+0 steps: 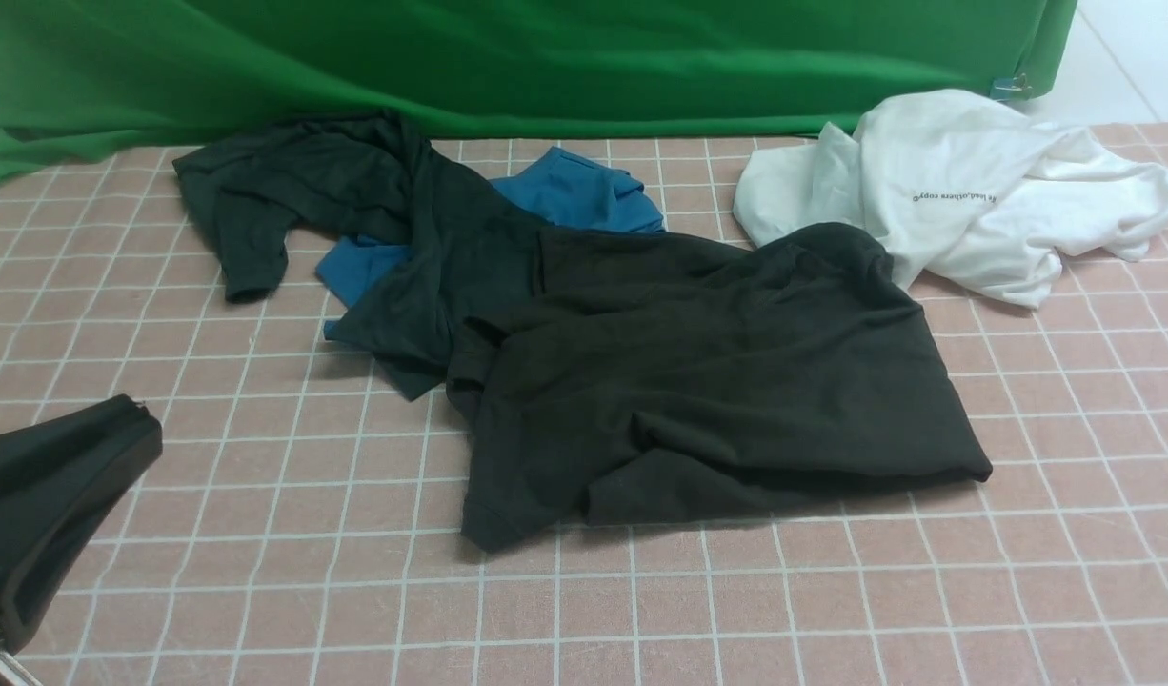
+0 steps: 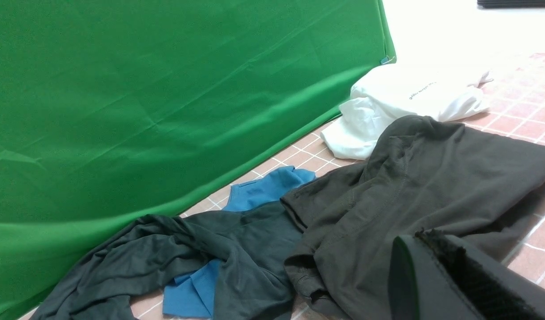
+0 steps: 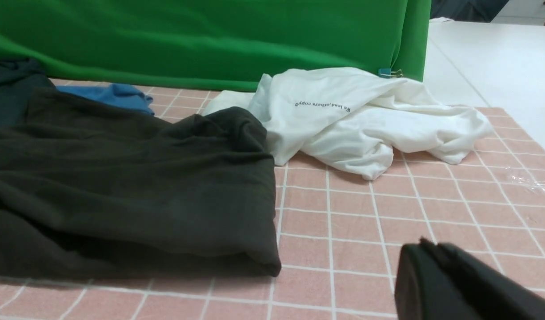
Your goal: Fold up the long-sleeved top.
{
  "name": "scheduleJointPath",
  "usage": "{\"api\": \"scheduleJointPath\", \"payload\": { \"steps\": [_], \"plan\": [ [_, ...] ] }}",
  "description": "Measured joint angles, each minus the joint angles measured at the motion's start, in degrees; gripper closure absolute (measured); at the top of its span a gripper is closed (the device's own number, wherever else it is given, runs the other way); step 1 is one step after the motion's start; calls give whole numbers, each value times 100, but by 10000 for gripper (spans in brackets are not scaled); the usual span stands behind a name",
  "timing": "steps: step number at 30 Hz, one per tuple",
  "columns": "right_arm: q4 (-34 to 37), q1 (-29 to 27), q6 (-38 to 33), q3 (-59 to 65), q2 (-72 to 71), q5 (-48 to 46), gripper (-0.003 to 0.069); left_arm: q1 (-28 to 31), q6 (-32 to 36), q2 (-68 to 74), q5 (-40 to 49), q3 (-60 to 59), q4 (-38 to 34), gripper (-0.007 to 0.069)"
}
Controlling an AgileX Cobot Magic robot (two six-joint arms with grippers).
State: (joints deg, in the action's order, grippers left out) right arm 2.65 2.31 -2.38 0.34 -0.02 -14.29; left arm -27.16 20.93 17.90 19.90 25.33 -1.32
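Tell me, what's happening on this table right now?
A two-armed robot is set to fold the long-sleeved top, which lies rumpled mid-table, partly doubled over. Neither gripper holds anything: the left gripper and right gripper are both shut and hang clear of the cloth. The top overlaps a greenish-black shirt and a blue garment behind it; a white tee sits crumpled at the far right, against the top's edge.

The long-sleeved top (image 1: 717,381) lies rumpled mid-desk (image 1: 260,572) on the pink grid; a greenish-black shirt (image 1: 355,191) lies under its left edge, covering a blue garment (image 1: 574,195); a white tee (image 1: 975,200) touches its far right corner; the left arm (image 1: 41,505) shows at lower left.
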Motion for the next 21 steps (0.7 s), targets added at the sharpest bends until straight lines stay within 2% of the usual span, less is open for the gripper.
{"api": "scheduleJointPath", "payload": {
  "steps": [21],
  "plan": [
    [0,0,5,0,0,0,552,0,-5,0,0,0,0,607]
  ]
}}
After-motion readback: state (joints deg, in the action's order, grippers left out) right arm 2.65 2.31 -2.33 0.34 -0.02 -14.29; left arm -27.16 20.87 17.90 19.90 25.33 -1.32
